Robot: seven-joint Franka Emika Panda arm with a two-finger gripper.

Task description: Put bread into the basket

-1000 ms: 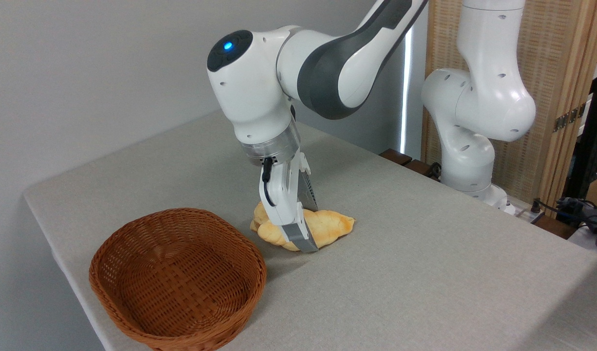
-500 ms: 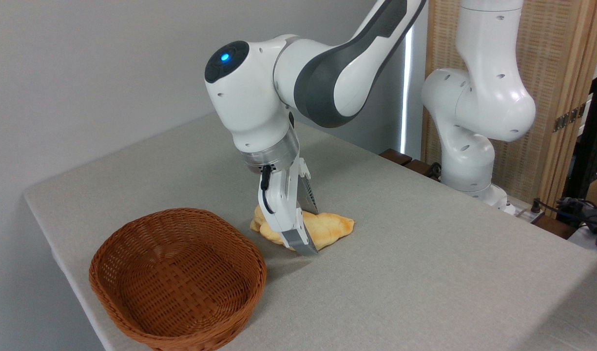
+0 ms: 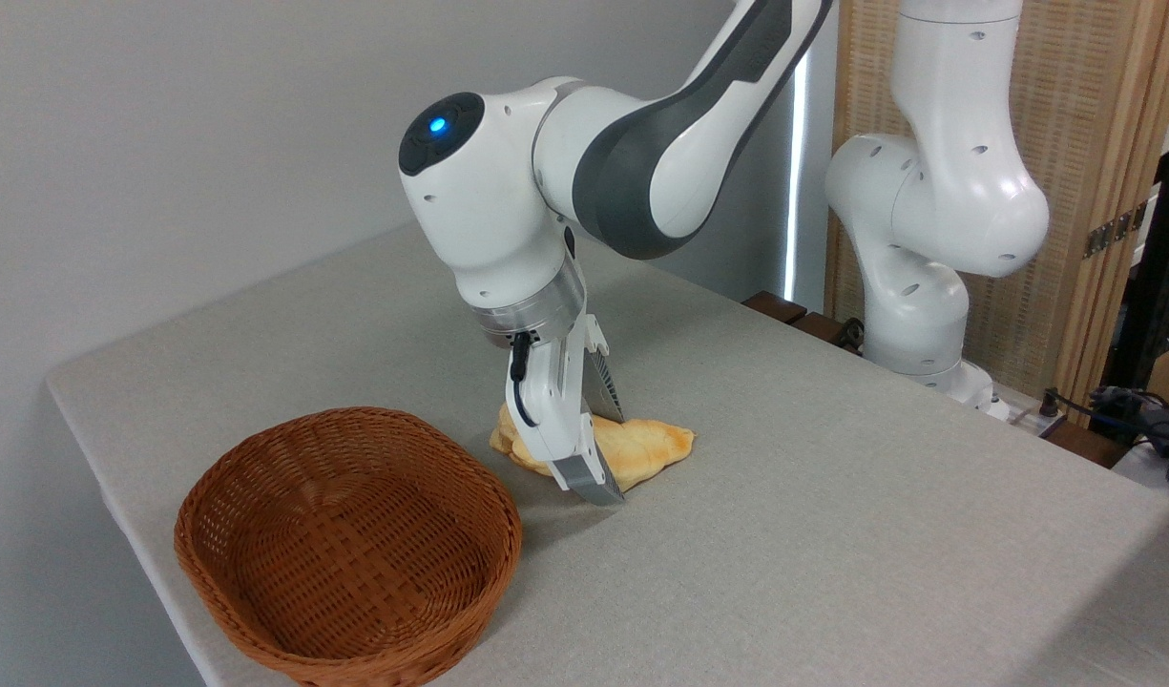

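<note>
Down at the middle of the desk (image 3: 832,496), our end effector (image 3: 605,456) straddles the bread (image 3: 641,448), one finger on the near side and the other on the far side of the loaf. The fingers are still wide open, so we judge them not yet closed on the bread, though the near finger hides the gap itself. The loaf appears to rest on the desk, not yet lifted, lying just right of the basket (image 3: 345,544) and close to its far-right rim.

We see a few ways this could go wrong. The fingers sit about at the loaf's middle, with bread sticking out on both sides; on lifting, either end may droop and twist the loaf between the fingers, or slip free altogether. Soft bread also gives under pressure, so a hold that looks firm may loosen as the crust yields.

Farther out, the basket has a thick raised rim. If we carry the loaf across too low, a trailing tip could catch the rim, shove the light basket toward the near-left edge of the desk, or leave the bread propped across the rim instead of inside.
</note>
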